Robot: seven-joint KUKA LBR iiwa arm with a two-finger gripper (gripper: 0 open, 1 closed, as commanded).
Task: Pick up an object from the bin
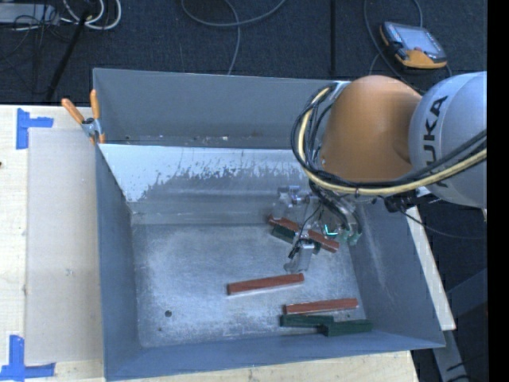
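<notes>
My gripper [301, 255] hangs under the orange cover at the bin's back right, fingers pointing down toward the floor. A short bar [283, 228], red-brown with a dark green edge, lies crosswise between the fingers, which are open on either side of it. It appears to lie on the floor. Just below the fingertips a long red-brown flat stick [265, 285] rests on the bin floor. Nearer the front right lies another red-brown stick [321, 305], with a dark green stick [326, 323] beside it.
The bin's sloping right wall is close to the gripper on its right, and the back wall is just behind it. The arm and its cables cover the bin's back right corner.
</notes>
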